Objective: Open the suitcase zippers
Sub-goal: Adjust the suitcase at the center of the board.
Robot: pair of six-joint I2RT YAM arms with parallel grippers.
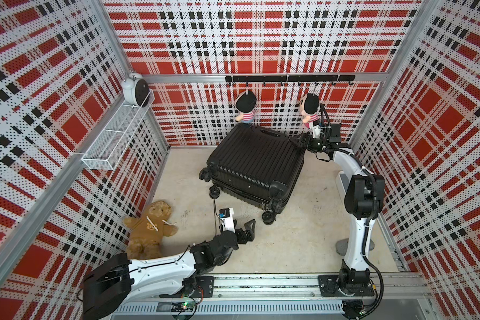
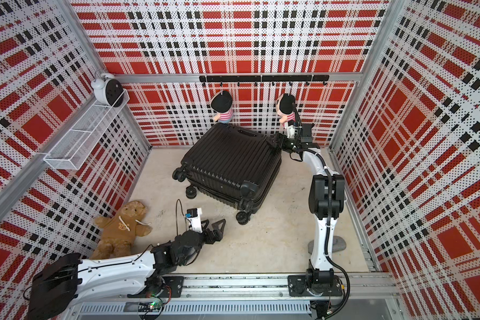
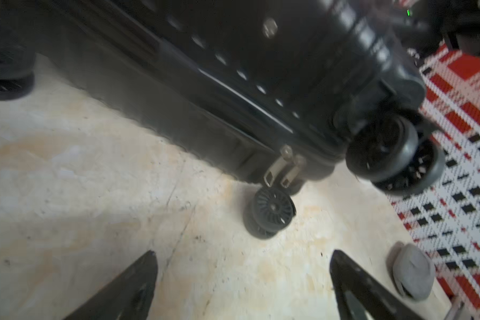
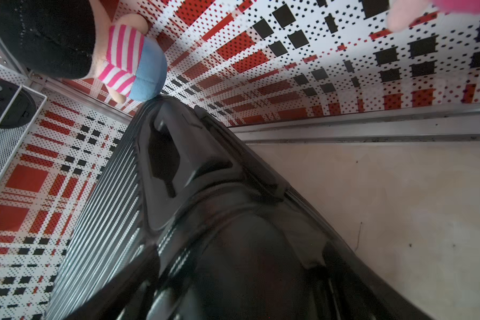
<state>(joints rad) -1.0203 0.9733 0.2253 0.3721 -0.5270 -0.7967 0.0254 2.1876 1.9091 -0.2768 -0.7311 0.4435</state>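
Okay, left to right. One clock (image 1: 135,88) sits on one wire basket (image 1: 117,138) on the left wall, and one teddy (image 1: 150,230) lies on the worktop (image 1: 288,249) below.

My left pincer (image 1: 247,228) hovers low over the worktop, spread wide with nothing in it. It's short of the case and not touching it. The left wrist view shows both tips apart, with bare worktop between them.

One suitcase (image 1: 255,166) lies flat mid-cell, ribbed shell up, with four wheel corners showing. The zippers (image 3: 288,155) sit in the seam between the shells. Two metal pulls (image 3: 273,169) hang side by side on the near edge, just beside a small wheel (image 3: 272,207). They're too small to find in the top views. The seam looks fully closed, so none of the task is done.

Two dolls (image 1: 245,106) hang from one hook rail (image 1: 288,79) behind the case.

My right pincer (image 1: 302,140) is at the case's far right corner. I can't tell if it's touching, and it's black on black, but the jaws stand wide open.

I judge the step in hand is the approach, lining up on the pulls. Next, the left needs to ease forward and pinch one pull only, then drag it along the seam. The pulls are thin, they swing, and they sit right together. The right likely has to brace the case so it doesn't roll.
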